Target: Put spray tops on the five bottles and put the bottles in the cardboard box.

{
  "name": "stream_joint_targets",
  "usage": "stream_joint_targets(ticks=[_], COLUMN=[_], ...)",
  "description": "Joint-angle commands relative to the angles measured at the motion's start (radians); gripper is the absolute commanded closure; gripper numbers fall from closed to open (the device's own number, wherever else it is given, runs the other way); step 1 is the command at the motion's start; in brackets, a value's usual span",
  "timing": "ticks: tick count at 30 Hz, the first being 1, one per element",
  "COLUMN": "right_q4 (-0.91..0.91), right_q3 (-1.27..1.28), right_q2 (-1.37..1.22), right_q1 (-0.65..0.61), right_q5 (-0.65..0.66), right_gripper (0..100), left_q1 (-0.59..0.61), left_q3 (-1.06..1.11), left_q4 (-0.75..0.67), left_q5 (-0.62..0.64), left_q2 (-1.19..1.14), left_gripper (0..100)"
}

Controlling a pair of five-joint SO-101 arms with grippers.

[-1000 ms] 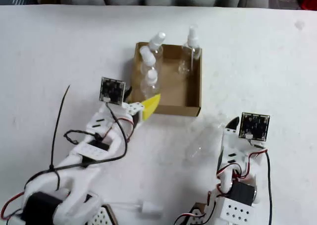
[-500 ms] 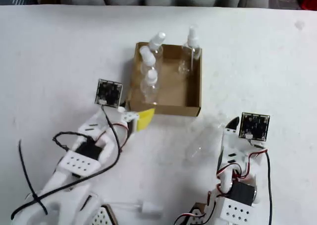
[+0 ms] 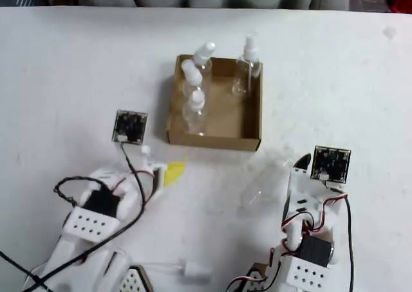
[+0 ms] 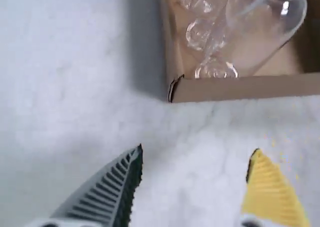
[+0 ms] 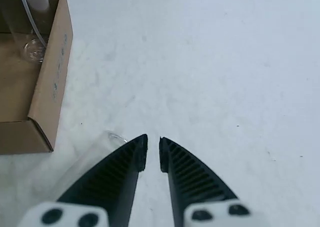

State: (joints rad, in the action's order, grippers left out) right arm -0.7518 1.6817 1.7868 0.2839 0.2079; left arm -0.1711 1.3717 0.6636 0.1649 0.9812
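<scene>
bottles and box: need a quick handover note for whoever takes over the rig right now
Tools: left tool open and empty, over the table just short of the cardboard box. The right tool is shut and empty, beside the fifth bottle.
Done: four bottles with spray tops stand in the box.
Left: the fifth bottle lies on the table with no top. The loose spray top lies near the arms' bases. Fit it, then box the bottle.

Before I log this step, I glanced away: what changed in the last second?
The left arm pulled back from the box toward its base, jaws open and empty. The right arm, the four bottles in the box, the capless bottle on the table and the loose spray top stayed put.
</scene>
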Motion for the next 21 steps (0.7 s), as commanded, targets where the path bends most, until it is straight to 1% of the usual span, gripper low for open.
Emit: stream_joint_targets(ticks=[1, 6, 8, 11, 15, 18, 21], right_q4=[-0.001, 0.004, 0.005, 0.007, 0.008, 0.005, 0.005], right_q3=[0.009, 0.009, 0.009, 0.006, -0.040, -0.100, -0.153], right_q2=[0.007, 0.010, 0.010, 0.010, 0.008, 0.001, 0.001], right_q1=[0.021, 0.076, 0.081, 0.076, 0.059, 0.012, -0.056], right_q5=[0.011, 0.005, 0.003, 0.003, 0.017, 0.104, 0.160], right_gripper=[98.1, 98.1, 98.1, 98.1, 98.1, 98.1, 98.1], left_q1=[0.047, 0.113, 0.119, 0.113, 0.120, 0.122, 0.122], left_q3=[0.061, 0.213, 0.242, 0.284, 0.321, 0.328, 0.328], left_q4=[0.084, -0.012, -0.006, 0.032, 0.121, 0.221, 0.325], left_q5=[-0.012, -0.012, -0.012, -0.012, -0.012, -0.014, -0.107], left_q2=[0.074, 0.189, 0.254, 0.364, 0.513, 0.618, 0.699], left_gripper=[70, 69, 69, 70, 70, 70, 70])
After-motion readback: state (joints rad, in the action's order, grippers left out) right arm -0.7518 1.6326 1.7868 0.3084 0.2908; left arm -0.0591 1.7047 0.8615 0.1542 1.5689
